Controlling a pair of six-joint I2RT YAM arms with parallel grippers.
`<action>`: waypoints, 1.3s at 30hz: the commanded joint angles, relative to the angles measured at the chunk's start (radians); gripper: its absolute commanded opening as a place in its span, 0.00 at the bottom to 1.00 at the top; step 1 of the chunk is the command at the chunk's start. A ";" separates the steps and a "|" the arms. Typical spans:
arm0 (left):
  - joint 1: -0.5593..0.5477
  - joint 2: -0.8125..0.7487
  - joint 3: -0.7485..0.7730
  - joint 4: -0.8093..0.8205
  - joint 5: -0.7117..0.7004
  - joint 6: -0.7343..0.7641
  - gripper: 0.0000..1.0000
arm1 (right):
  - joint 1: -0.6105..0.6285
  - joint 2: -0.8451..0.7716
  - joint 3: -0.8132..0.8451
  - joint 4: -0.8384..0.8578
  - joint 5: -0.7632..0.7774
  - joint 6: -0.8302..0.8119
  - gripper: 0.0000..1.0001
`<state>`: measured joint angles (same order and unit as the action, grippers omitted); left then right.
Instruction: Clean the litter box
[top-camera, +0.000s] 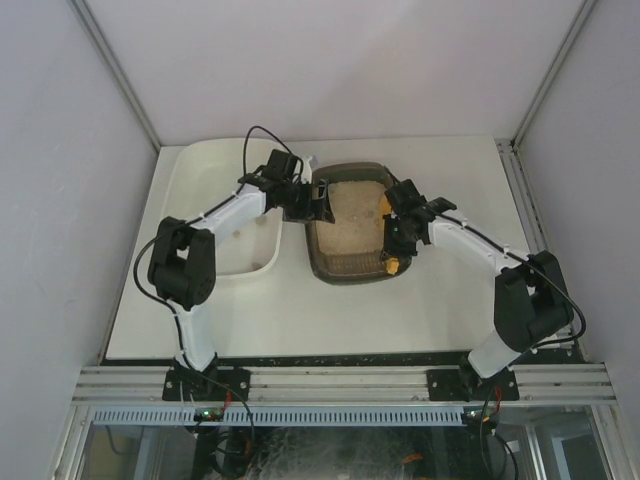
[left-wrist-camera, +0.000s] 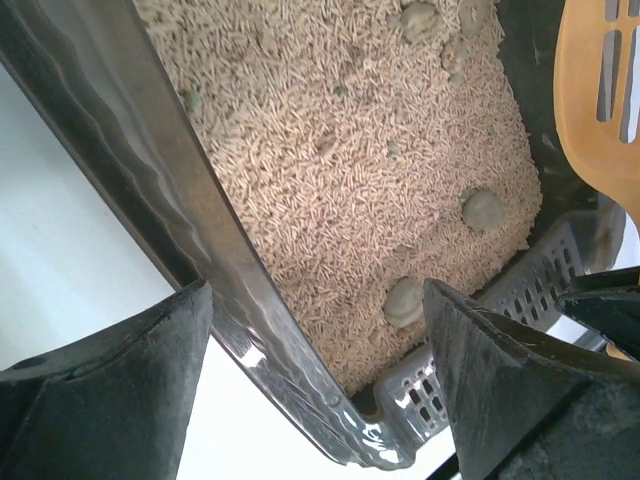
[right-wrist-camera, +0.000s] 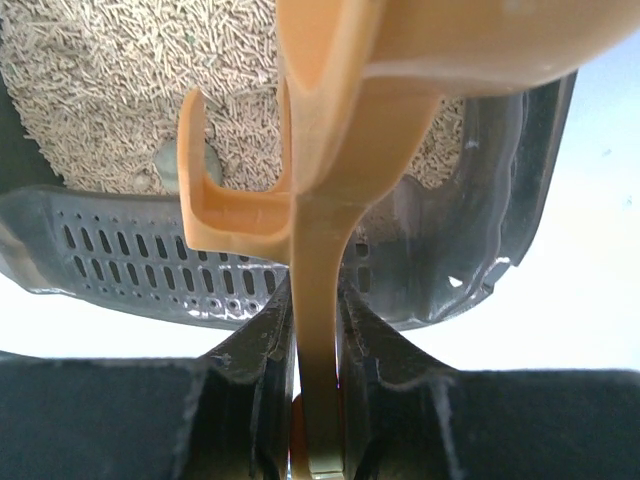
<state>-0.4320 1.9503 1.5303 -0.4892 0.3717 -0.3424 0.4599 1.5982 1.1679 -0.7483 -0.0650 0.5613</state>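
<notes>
The litter box (top-camera: 318, 262), a dark tray of beige pellets, sits mid-table. My left gripper (top-camera: 312, 200) hangs open over its left wall; in the left wrist view that gripper (left-wrist-camera: 315, 370) has the glossy rim (left-wrist-camera: 230, 290) running between its fingers, touching neither. Grey clumps (left-wrist-camera: 404, 300) lie in the litter (left-wrist-camera: 330, 150). My right gripper (top-camera: 392, 232) is at the box's right side, shut on the handle of an orange scoop (right-wrist-camera: 320, 300). In the right wrist view the gripper (right-wrist-camera: 318, 390) holds the scoop's handle above the box's slotted rim (right-wrist-camera: 140, 265). The scoop's slotted blade (left-wrist-camera: 600, 100) shows at the right edge of the left wrist view.
A larger white tub (top-camera: 215, 190) stands to the left of the litter box, under my left arm. Grey walls and metal frame posts (top-camera: 545, 80) close in the table. An aluminium rail (top-camera: 340, 380) runs along the near edge.
</notes>
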 joint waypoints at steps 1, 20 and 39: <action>-0.035 -0.081 -0.058 0.011 0.036 -0.068 0.89 | -0.011 -0.068 -0.007 -0.077 0.009 -0.075 0.00; 0.113 0.316 0.800 -0.160 0.009 0.203 0.92 | -0.042 0.210 0.249 0.021 -0.641 0.147 0.00; 0.128 0.402 0.448 0.717 0.177 -0.322 1.00 | -0.074 0.489 0.579 -0.062 -0.574 0.189 0.00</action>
<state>-0.3134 2.3520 1.9877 0.0128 0.4992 -0.5186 0.3920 2.0808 1.7035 -0.7792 -0.6552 0.7353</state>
